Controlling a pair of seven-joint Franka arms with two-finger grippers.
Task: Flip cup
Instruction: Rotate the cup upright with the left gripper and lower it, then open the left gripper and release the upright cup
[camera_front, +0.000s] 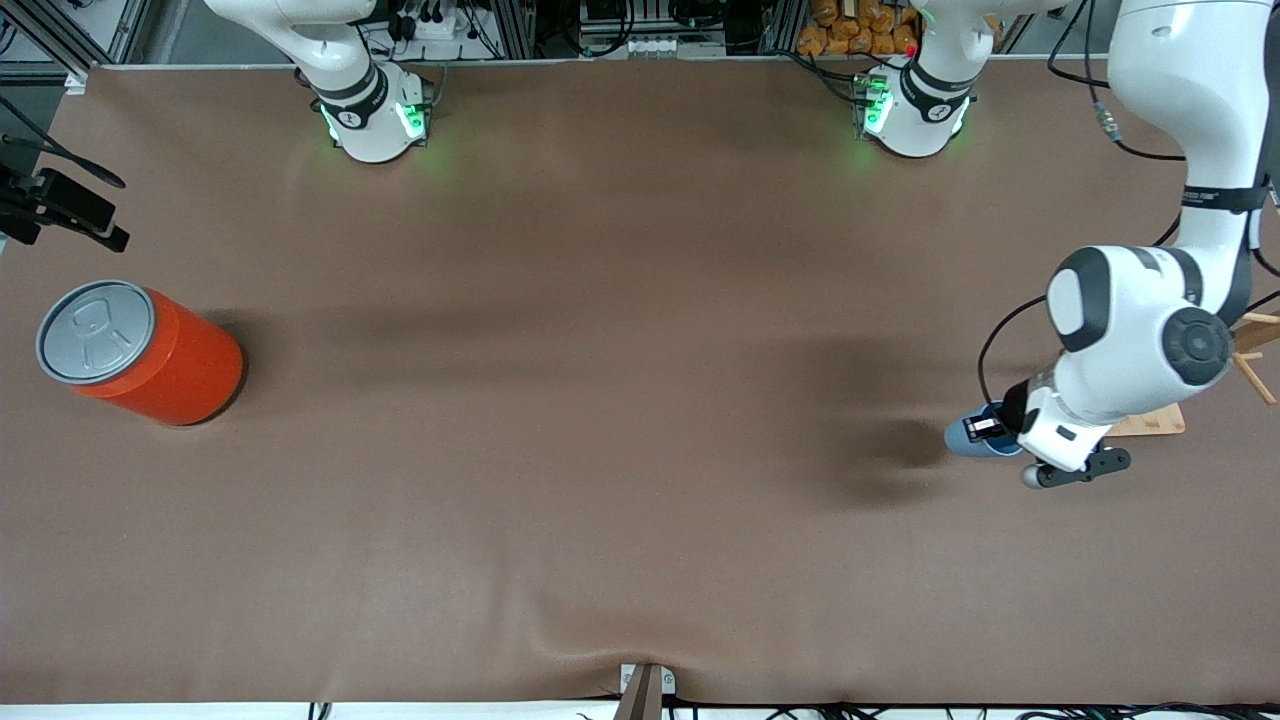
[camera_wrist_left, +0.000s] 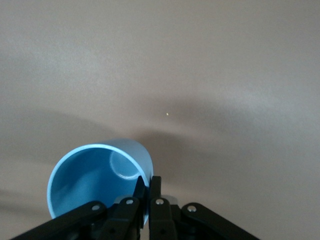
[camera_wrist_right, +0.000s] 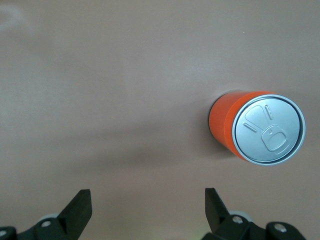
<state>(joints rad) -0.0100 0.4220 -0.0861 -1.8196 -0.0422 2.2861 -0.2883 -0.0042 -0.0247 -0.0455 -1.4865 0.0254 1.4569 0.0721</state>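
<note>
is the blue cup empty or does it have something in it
Empty: the left wrist view looks straight into the cup and shows only its bare blue inside and base.

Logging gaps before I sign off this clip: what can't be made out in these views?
- Front view: most of the cup is covered by the left gripper and its wrist; whether it touches the table cannot be told.
- Left wrist view: the cup's lower rim is hidden by the fingers pinching its wall.
- Front view: the right gripper is partly out of frame; the right wrist view shows it, open, above the orange can.
</note>
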